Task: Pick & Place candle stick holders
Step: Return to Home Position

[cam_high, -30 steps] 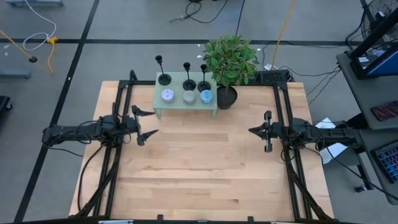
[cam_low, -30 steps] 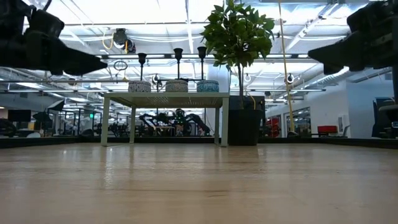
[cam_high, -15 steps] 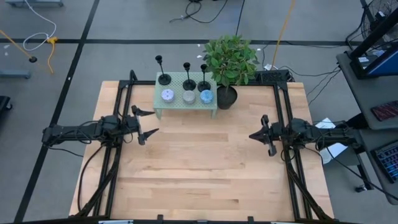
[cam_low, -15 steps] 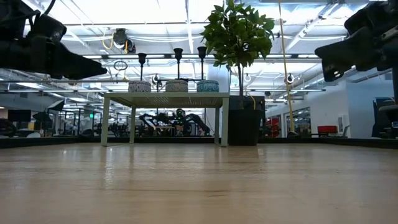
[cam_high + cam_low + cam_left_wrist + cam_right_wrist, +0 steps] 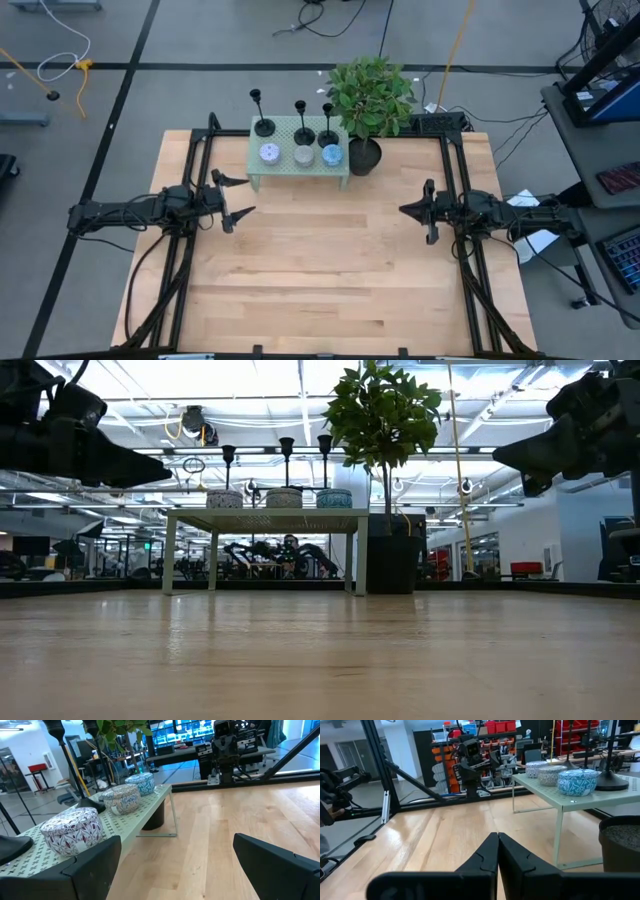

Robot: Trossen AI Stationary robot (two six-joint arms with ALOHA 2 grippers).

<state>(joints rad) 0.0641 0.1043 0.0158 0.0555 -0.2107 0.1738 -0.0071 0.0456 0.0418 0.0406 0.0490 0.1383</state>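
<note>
Left gripper sits at 9 o'clock over the table, fingers spread wide, nothing between them. Right gripper is at 3 o'clock, fingers pressed together, also carrying nothing. Both hang above the wood, well apart, tips facing inward.

Holders: all three are upright in a row along the far edge of the shelf, which is at 12 o'clock. Three tins line the near edge, one in front of each holder. Plant in its pot stands just beside the shelf's 3 o'clock end.

Judgement: placing looks done, and the arms look parked or close to it. Risks from here:
- Left gripper is the nearer one to the shelf, off its 9 o'clock front leg. With fingers that wide, a swing toward 12 could clip the leg and jolt the shelf.
- Holders are thin stems on small discs. A jolt probably tips them into the tins or off the far edge.
- Rightmost holder is tight to the foliage. Can't tell from these views whether leaves touch it. If they do, a bump to the pot would carry through the branches to it.
- Right gripper heading toward 12 meets the pot first.
- Retracting straight out along 9 and 3 avoids all of that.
</note>
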